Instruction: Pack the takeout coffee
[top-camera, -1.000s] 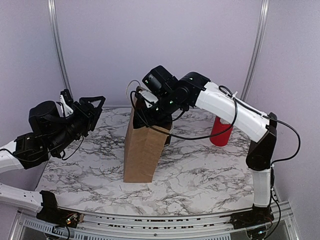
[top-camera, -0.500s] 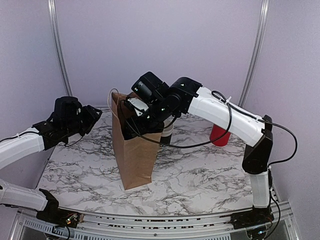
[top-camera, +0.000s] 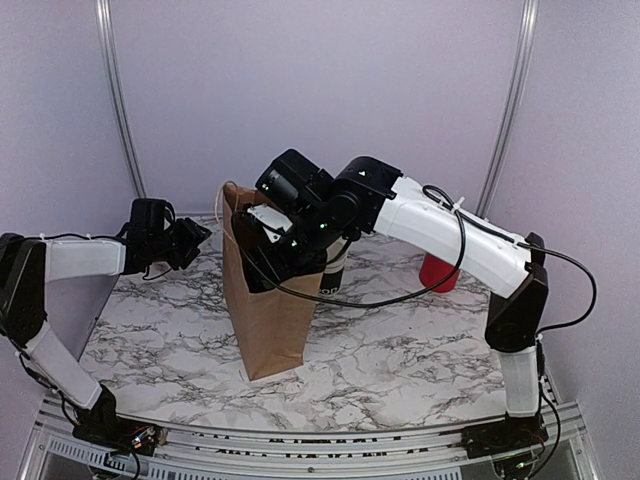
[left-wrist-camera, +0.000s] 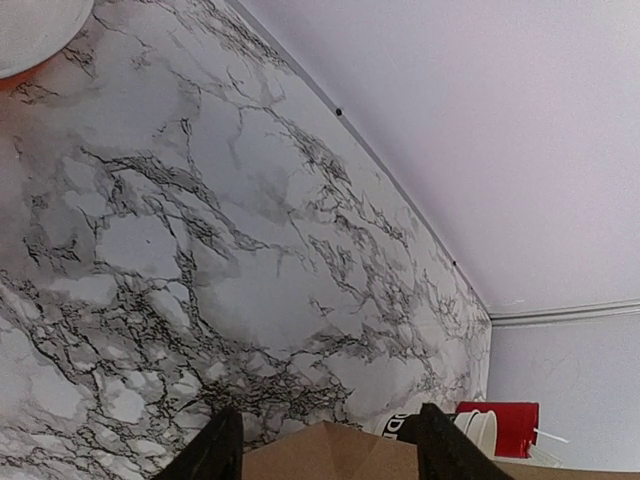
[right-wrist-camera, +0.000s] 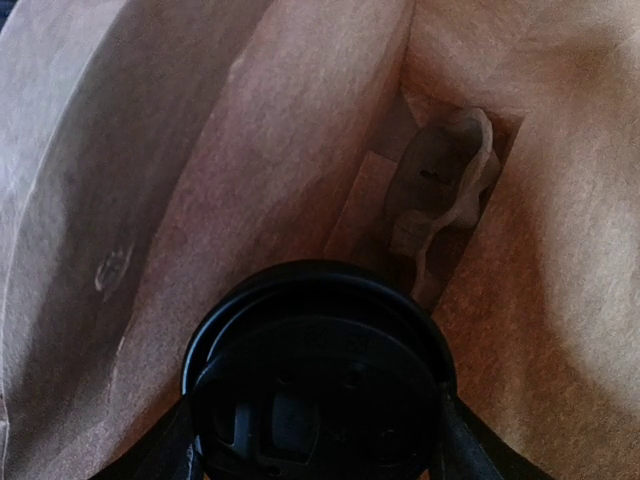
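A brown paper bag (top-camera: 268, 300) stands upright mid-table. My right gripper (top-camera: 268, 262) reaches down into its open top. In the right wrist view it is shut on the takeout coffee (right-wrist-camera: 318, 385), whose round black lid faces the camera between the fingers, inside the bag's brown walls (right-wrist-camera: 180, 170). Pale packets (right-wrist-camera: 440, 185) lie at the bag's bottom. My left gripper (top-camera: 195, 236) is open and empty, left of the bag; its wrist view shows the bag's top edge (left-wrist-camera: 335, 455) between its fingertips.
A stack of black cups (top-camera: 334, 268) stands right behind the bag. A red cup (top-camera: 440, 272) with white sticks stands at the back right, also seen in the left wrist view (left-wrist-camera: 510, 425). A white round thing (left-wrist-camera: 35, 30) is at that view's top left corner.
My right gripper has gone down into the bag with the coffee, and the bag has shifted left. My left arm has moved down, still left of the bag.
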